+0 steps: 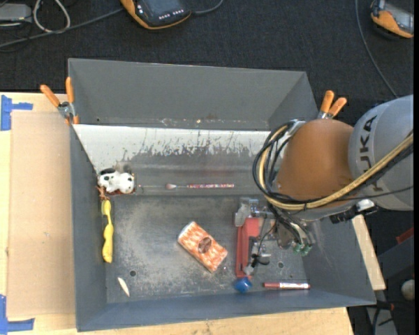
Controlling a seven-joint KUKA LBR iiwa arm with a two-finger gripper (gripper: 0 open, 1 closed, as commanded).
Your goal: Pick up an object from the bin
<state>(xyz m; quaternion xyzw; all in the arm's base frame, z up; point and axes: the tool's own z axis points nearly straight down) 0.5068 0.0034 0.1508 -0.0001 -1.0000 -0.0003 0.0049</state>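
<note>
**Figure.** Grey metal bin [91, 187] seen from above, with the arm entering from 3 o'clock. The gripper [260, 251] hangs low at about 4 o'clock on the bin floor, beneath the arm's orange wrist cover [314, 162] and its looped cables. Whether the claw is apart or together cannot be told, as the wrist hides much of it.

Just at the gripper's 9 o'clock side is its own long red bar [244, 246], running from 12 to 6 o'clock. This is part of the tool, not a thing to be picked. A small blue suction cup sits at the bar's 6 o'clock end, and a red pen [286, 285] lies at the gripper's 5 o'clock. An orange patterned block [203, 246] lies farther out at 9 o'clock. Well apart, at 9 to 10 o'clock of the floor, are a yellow strip [107, 230] and a white-and-black toy [116, 181].

**Risks (judged).** The pen lies flat, so a closing claw set off its midline may catch one edge only, and the pen may pivot or slip free. A nudge may also send the pen rolling.
</note>
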